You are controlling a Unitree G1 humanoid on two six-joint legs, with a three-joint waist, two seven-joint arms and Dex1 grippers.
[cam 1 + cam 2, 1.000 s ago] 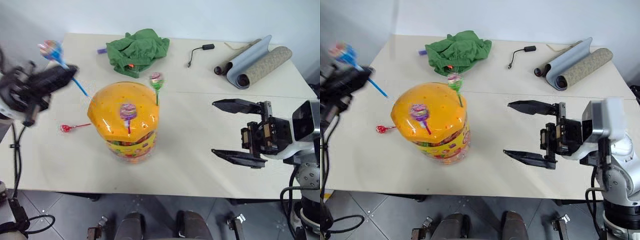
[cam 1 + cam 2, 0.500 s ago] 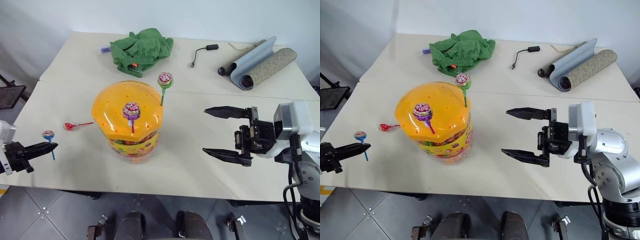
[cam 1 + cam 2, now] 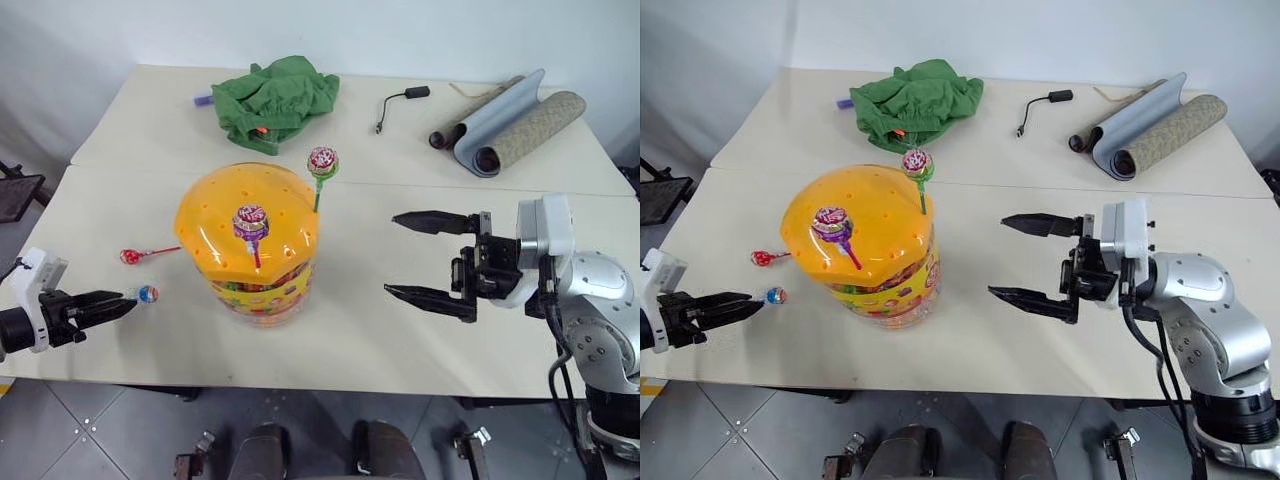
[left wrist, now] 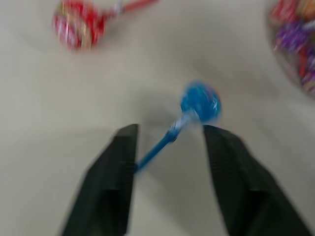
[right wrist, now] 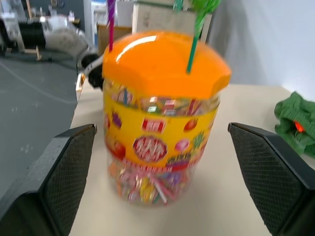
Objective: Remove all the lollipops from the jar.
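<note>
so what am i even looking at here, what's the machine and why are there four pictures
It is a two-armed robot, each arm ending in a gripper with two black fingers. Two pictures come from cameras on its head, looking down over a pale table. The other two come from cameras on its wrists, looking along the fingers.

In the middle stands a clear jar of candy with a domed orange lid. Two lollipops are stuck in the lid: one on a purple stick, one on a green stick. A red lollipop lies on the table beside the jar.

The left gripper is open, low over the table, with a blue lollipop between its fingers, its stick against one finger. The right gripper is wide open and holds nothing, pointing at the jar.

At the back lie a green cloth, a black cable and rolled mats.
</note>
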